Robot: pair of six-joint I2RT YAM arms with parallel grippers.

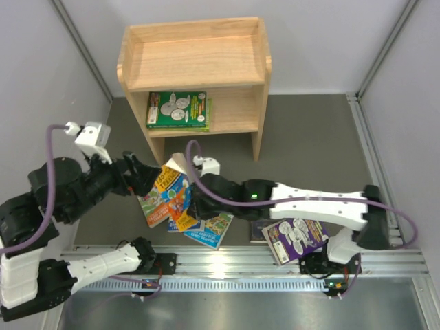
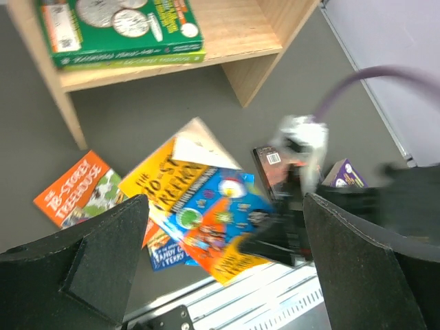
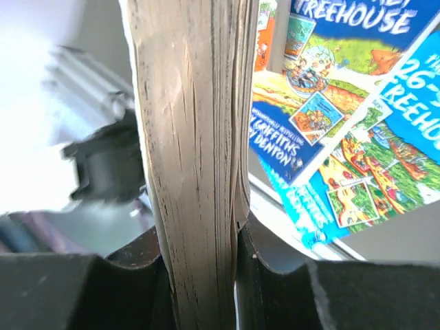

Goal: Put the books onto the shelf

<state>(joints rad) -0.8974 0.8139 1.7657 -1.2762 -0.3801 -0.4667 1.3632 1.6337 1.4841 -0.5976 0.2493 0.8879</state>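
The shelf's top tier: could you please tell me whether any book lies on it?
No, the shelf's top tier shows only bare wood; the green book lies on the lower tier.

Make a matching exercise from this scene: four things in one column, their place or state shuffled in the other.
Things:
1. green book
2. purple book
3. left gripper
4. right gripper

Place or state:
A. shut on the page edge of a book
B. on the lower tier of the shelf
C. open, holding nothing
D. lying at the near right of the table

Pairs: 1-B, 2-D, 3-C, 4-A
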